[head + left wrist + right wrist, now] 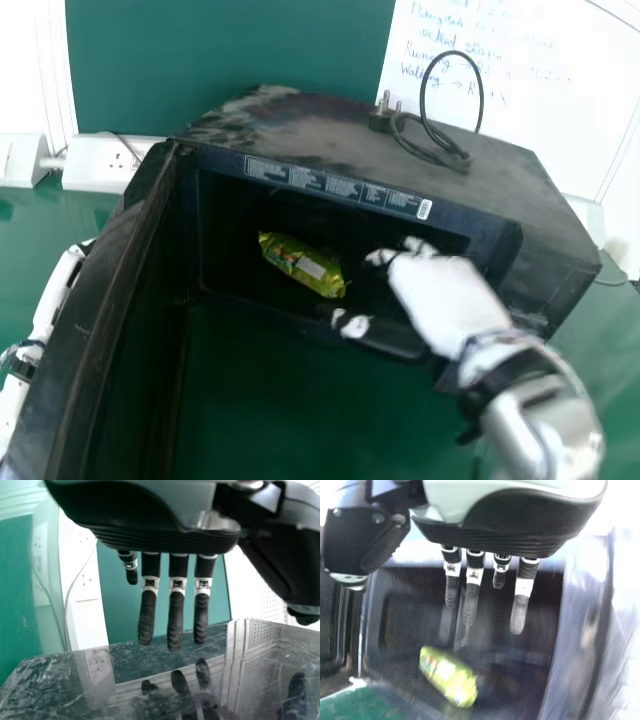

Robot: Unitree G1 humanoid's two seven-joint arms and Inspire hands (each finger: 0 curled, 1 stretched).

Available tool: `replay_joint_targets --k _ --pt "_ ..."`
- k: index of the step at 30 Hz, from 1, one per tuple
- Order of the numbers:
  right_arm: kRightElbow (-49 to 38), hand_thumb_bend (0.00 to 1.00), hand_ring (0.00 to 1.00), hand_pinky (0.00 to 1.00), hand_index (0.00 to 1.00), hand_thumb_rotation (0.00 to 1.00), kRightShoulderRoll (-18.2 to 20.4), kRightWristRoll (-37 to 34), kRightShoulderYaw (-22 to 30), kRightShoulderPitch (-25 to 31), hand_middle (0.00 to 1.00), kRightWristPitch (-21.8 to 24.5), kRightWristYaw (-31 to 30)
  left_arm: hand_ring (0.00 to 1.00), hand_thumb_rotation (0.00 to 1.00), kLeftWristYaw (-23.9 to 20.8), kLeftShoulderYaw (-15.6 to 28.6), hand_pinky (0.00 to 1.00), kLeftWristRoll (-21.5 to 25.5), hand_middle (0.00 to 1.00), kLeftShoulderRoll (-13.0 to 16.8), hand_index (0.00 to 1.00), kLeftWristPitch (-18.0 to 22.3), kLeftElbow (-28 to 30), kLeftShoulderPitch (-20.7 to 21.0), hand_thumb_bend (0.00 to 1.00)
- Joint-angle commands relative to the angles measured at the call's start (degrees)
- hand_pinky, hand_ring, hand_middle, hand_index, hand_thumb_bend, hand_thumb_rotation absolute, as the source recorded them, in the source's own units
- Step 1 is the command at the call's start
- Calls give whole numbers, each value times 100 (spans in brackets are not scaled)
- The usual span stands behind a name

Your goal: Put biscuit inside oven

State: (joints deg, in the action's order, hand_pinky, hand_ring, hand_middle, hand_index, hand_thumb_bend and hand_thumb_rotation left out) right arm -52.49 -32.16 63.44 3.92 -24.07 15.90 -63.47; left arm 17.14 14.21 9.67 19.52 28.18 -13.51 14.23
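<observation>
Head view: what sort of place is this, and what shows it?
Probably a lab or workroom: a handwritten whiteboard, a socket box and a microwave oven on a green table.

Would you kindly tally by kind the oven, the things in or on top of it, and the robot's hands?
Oven: 1
Biscuit packet, inside the oven: 1
Power cord with plug, on top: 1
Robot hands, left hand and right hand: 2
Total: 5
</observation>
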Motion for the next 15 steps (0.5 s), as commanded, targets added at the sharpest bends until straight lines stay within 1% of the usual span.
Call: replay_joint_targets --k 1,3,5,6,7,8,9,10,11,12,13,14,15 --pt "-201 84 64 54 78 71 -327 -453 471 118 71 -220 117 37 7 45 -6 30 19 42 14 48 125 -55 -6 51" --pt "-286 82 66 52 80 75 -591 -831 875 157 73 -259 13 37 7 85 -7 30 77 42 1 48 125 -32 -8 51" --pt "-385 85 71 58 82 76 -729 -1014 1226 215 76 -138 -93 38 7 135 -4 30 132 42 -4 48 136 -15 -9 51" --pt "-420 86 71 57 82 76 -807 -1170 1490 292 76 -106 -92 38 7 180 -3 30 187 41 -8 48 135 -3 -12 51" --pt "-428 83 70 56 81 74 -857 -1368 1749 376 75 -105 -36 37 6 188 1 29 206 42 -12 48 108 31 -24 51" --pt "-431 80 71 61 80 70 -900 -1525 1920 442 75 -111 16 38 6 195 7 29 219 42 -12 48 90 49 -33 51" --pt "-435 79 71 62 80 68 -942 -1623 2069 494 75 -64 19 38 6 215 8 29 222 42 0 48 123 44 -36 51" --pt "-465 77 73 65 81 66 -987 -1549 2204 538 76 56 -36 37 7 219 -4 29 217 42 10 48 110 101 -61 51" --pt "-497 80 76 68 82 68 -1000 -1475 2319 591 79 150 -32 37 7 245 -14 29 231 42 21 48 99 149 -83 51" --pt "-509 80 76 68 82 67 -953 -1472 2449 660 80 191 88 37 6 267 -26 29 225 42 31 48 107 198 -104 51" --pt "-524 80 76 66 81 63 -917 -1480 2516 708 80 213 188 37 6 287 -27 29 226 42 40 48 109 227 -118 51" --pt "-521 79 76 66 81 62 -888 -1534 2586 760 80 223 287 37 6 309 -29 29 220 42 51 48 121 246 -128 51" --pt "-511 76 76 65 80 61 -866 -1530 2634 805 79 269 354 37 6 302 -38 29 172 42 66 48 124 300 -153 51"
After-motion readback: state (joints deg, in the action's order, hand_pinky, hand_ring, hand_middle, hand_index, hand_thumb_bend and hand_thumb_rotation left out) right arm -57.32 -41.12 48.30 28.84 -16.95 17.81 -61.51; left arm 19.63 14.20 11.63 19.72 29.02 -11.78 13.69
